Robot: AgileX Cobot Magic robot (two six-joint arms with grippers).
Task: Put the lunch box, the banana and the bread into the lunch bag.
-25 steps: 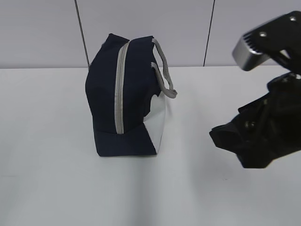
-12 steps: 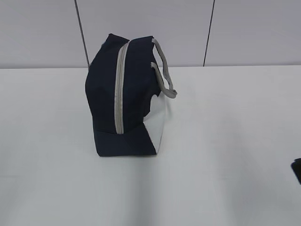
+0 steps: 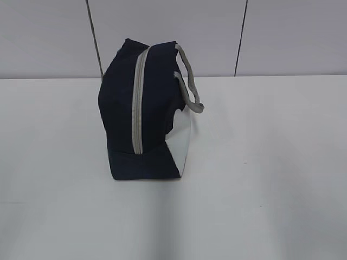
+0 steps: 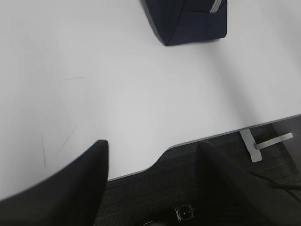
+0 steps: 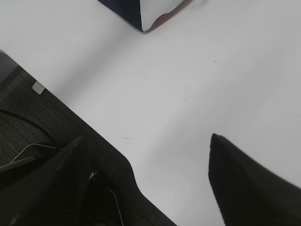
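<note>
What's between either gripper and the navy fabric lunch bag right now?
Nothing visible. Only bare white table lies between the open left gripper and the navy fabric lunch bag, and likewise ahead of the open right gripper. The bag's grey zipper looks closed.

The lunch bag (image 3: 143, 119) is navy with a grey zipper (image 3: 139, 103), grey handles (image 3: 190, 81) and a white right panel (possibly reddish underneath); the table (image 3: 260, 179) is white.

Lunch bag (image 3: 143, 114) upright on tabletop (image 3: 260, 179), left of centre, navy with white lower side panel. Grey zipper (image 3: 138, 103) running vertically up the near face, closed. Grey strap handles (image 3: 188, 81) drooping to the right. Lunch box, banana, bread not visible.
</note>
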